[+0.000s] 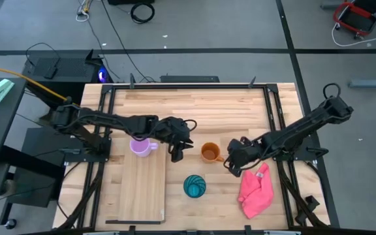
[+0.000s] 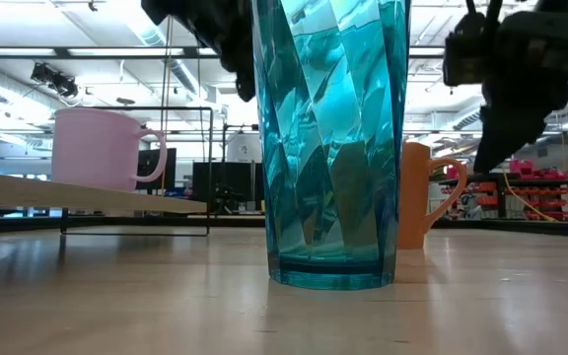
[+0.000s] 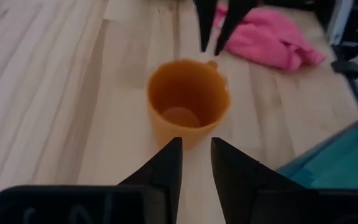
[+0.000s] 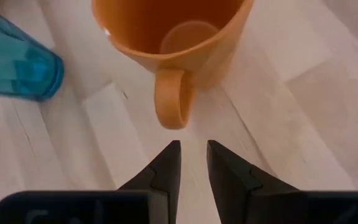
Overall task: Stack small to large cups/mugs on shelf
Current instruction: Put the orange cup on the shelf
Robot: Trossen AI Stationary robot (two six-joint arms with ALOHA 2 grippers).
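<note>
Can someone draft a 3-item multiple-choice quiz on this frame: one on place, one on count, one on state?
1. Where does the purple mug stand?
A. on the board
B. on the pink cloth
C. inside the teal cup

2. How many drinking vessels are on the table?
A. two
B. three
C. four

3. What is in the orange mug?
A. another cup
B. liquid
C. nothing

Answers:
1. A: the high view shows it at the far end of the board.
2. B: purple mug, orange mug and teal cup.
3. C: both wrist views show its bare bottom; the left pincer and right pincer flank it, fingers nearly together, holding nothing.
</note>
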